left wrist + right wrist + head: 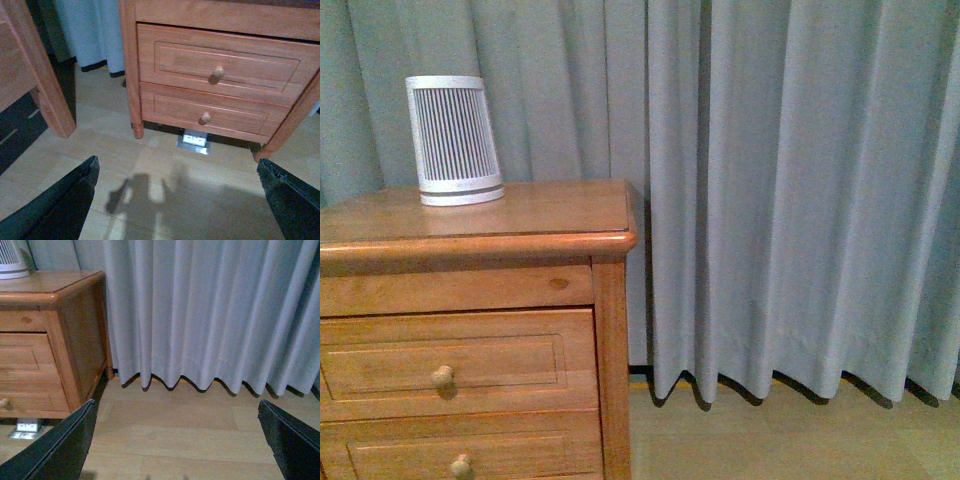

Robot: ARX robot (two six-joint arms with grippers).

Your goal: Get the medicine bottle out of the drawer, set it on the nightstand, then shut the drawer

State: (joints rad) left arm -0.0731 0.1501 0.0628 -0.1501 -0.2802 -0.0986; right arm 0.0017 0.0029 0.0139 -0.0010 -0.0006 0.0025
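The orange-brown nightstand (520, 225) stands at the left of the front view. Its upper drawer (460, 362) is pushed in, with one round knob (442, 376). The left wrist view faces the same drawer (225, 62) from low over the floor. The medicine bottle is out of view. My left gripper (177, 200) is open above bare floor, well short of the nightstand. My right gripper (177, 440) is open too, over floor beside the nightstand (60, 330) and facing the curtain. Neither arm shows in the front view.
A large white ribbed tapered cylinder (453, 140) stands on the nightstand top. The lower drawer (210, 112) is shut. Grey curtains (790, 190) hang behind and to the right. A metal floor socket (195, 140) sits under the nightstand. Another wooden piece (30, 75) stands nearby.
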